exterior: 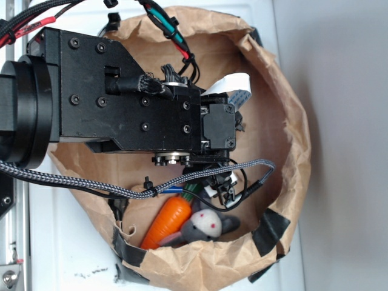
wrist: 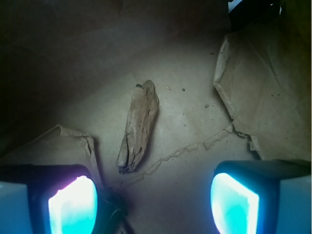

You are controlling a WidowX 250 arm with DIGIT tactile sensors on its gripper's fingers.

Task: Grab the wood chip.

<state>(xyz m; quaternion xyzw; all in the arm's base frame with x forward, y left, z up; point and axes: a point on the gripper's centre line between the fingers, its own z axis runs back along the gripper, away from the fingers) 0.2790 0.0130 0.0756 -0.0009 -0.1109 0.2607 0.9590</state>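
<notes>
The wood chip (wrist: 138, 127) lies flat on the brown paper floor in the wrist view, a tan elongated sliver running from upper right to lower left. My gripper (wrist: 153, 204) hangs above it, open, with the glowing cyan pads (wrist: 73, 204) wide apart at the bottom corners and nothing between them. The chip sits just beyond the fingertips, slightly left of the midline. In the exterior view the black arm (exterior: 139, 97) fills the paper bag and hides the chip and the fingers.
Torn paper flaps lie on the bag floor at left (wrist: 68, 136) and right (wrist: 253, 87). An orange toy carrot (exterior: 168, 220) and a grey toy mouse (exterior: 203, 227) rest at the near side of the bag (exterior: 285, 139). Bag walls ring the arm closely.
</notes>
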